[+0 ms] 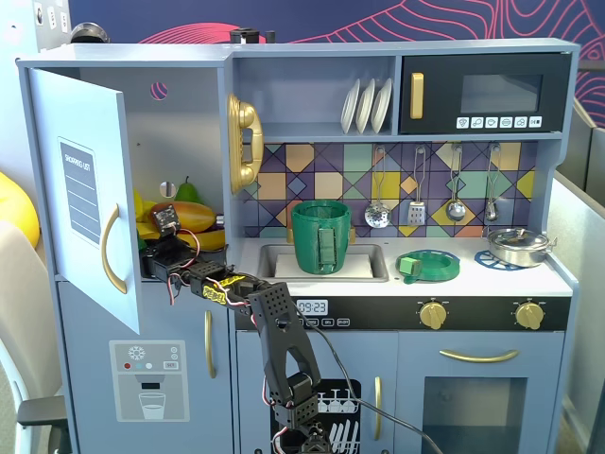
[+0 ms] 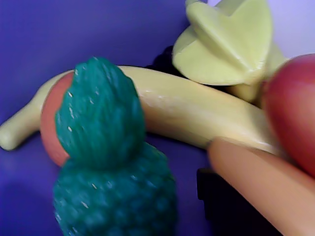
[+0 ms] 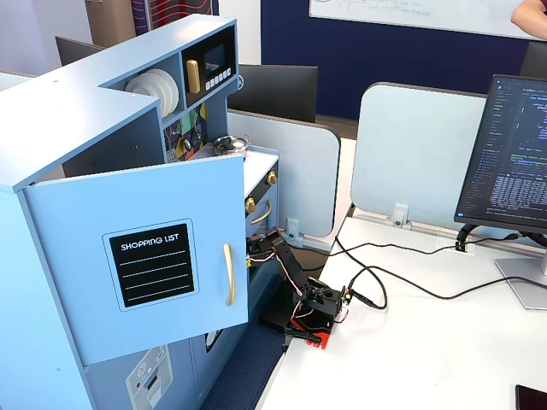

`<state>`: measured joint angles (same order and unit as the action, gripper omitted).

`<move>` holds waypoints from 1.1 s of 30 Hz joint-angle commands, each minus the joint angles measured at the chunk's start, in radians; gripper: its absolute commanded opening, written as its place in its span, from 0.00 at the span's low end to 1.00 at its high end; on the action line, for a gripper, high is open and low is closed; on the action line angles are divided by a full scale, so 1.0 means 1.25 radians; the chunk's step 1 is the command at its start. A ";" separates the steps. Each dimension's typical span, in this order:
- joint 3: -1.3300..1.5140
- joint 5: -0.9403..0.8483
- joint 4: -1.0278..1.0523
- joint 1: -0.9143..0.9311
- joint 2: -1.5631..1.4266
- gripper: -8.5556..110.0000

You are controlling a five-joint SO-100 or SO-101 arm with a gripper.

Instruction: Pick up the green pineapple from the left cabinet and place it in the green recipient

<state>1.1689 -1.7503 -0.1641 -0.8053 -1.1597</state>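
Green pineapple, dark teal and bumpy with ridged crown, stands upright; jaws' state unclear.

- An office or lab, not a real kitchen: the kitchen here is a toy set, light blue, standing beside a white desk.
- On that desk a monitor shows lines of code, and black cables run across the top.
- Grey divider panels fence off the seats, as in an open-plan office.
- A whiteboard hangs on the dark blue back wall.
- The play set has a mock microwave, plates, hanging utensils, a sink and a "shopping list" door.
- A small robot arm is mounted at the desk edge.
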 commanded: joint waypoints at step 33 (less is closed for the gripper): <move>0.452 -0.120 0.228 0.018 -0.846 0.07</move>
<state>1.6306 -1.9021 0.0230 -0.8023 -1.9021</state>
